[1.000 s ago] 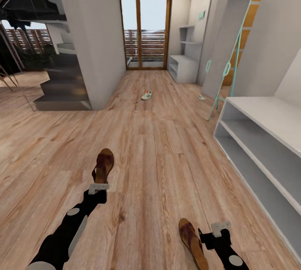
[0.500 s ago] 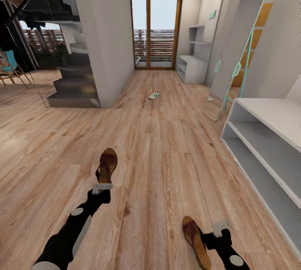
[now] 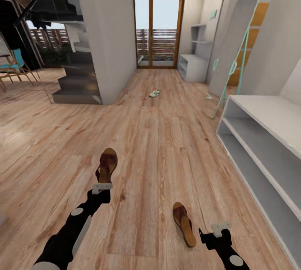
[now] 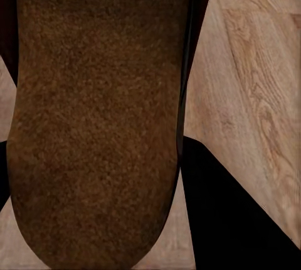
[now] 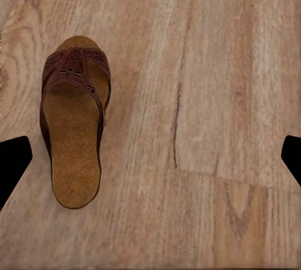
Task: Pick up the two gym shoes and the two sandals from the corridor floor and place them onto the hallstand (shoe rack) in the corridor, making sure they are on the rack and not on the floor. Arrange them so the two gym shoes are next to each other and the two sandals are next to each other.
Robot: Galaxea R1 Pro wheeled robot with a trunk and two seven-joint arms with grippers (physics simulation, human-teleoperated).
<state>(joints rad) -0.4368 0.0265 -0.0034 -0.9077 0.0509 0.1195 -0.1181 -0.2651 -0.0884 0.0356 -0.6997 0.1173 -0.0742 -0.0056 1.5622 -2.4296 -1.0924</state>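
On the far left of the head view, we see a dark staircase [image 3: 75, 81] and a teal chair [image 3: 19, 63] beyond the wood-plank corridor floor [image 3: 159, 144]. Nearer to us, our left tool [image 3: 102, 187] is pinching the heel end of one brown sandal [image 3: 107, 165], whose toe points away down the corridor; in the left wrist view that sandal's fuzzy brown sole [image 4: 94, 113] lies between dark fingers [image 4: 232, 213], which press against its edges.

Further right, a second sandal [image 3: 184, 223] lies flat on the floor, upper side up, just beside our right tool [image 3: 220, 228] but apart from it. The right wrist view shows this sandal [image 5: 74, 119] with its perforated strap and tan insole, and the tool's fingertips [image 5: 12, 160] spread wide at the picture's two edges, holding nothing.

Down the corridor, one white gym shoe [image 3: 154, 92] with green stripes sits on the floor, well apart from both sandals. Behind it stands a glass door [image 3: 158, 27], and to its right a light-grey hallstand [image 3: 190, 67] with staggered upper shelves, whose tiers look bare. A mirror on a teal frame [image 3: 232, 48] leans against the wall. At the far right, a low white open shelf unit [image 3: 267, 136] stands with nothing on its visible shelves.
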